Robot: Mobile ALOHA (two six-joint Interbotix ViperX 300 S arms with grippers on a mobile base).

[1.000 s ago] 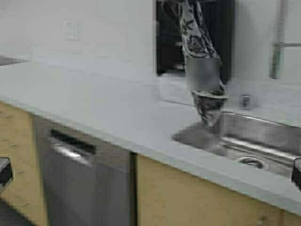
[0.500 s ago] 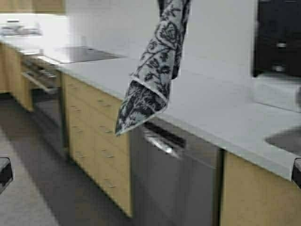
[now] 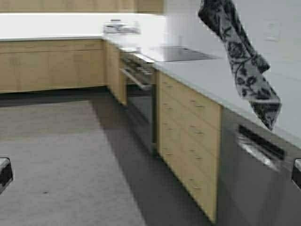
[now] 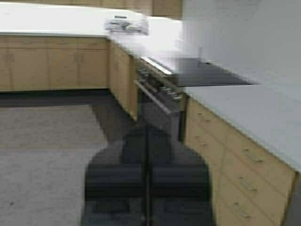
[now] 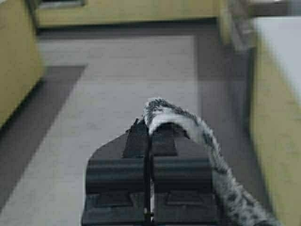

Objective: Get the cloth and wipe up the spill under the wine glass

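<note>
The base has been turned since half a second ago: in the high view the dishwasher (image 3: 256, 160) has slid from the middle to the right edge, the sink seen a second ago has passed out of view, and the oven (image 3: 138, 106), the cooktop (image 3: 181, 54) and a far run of cabinets (image 3: 51, 63) have come in. It is the robot that has moved, not the kitchen. The cloth (image 3: 244, 61) has swung across with the turn and now hangs at upper right, slanting away from its held end.

The first part of the task can be judged done: the cloth has been fetched and is being carried. The wiping is all left to do. No wine glass and no spill are to be seen in any view, so the place to be wiped has yet to be reached.

In the right wrist view the right gripper (image 5: 149, 134) is seen closed, its jaws pressed together with a fold of the cloth pinched at the tips. From there the cloth loops over the tips and trails down past one side of the gripper body, limp and free along the rest of its length. It touches neither the counter (image 3: 221, 82) nor the floor (image 3: 61, 165).

The left gripper (image 4: 146, 136) is carried above counter height with its jaws together and nothing between them.
</note>
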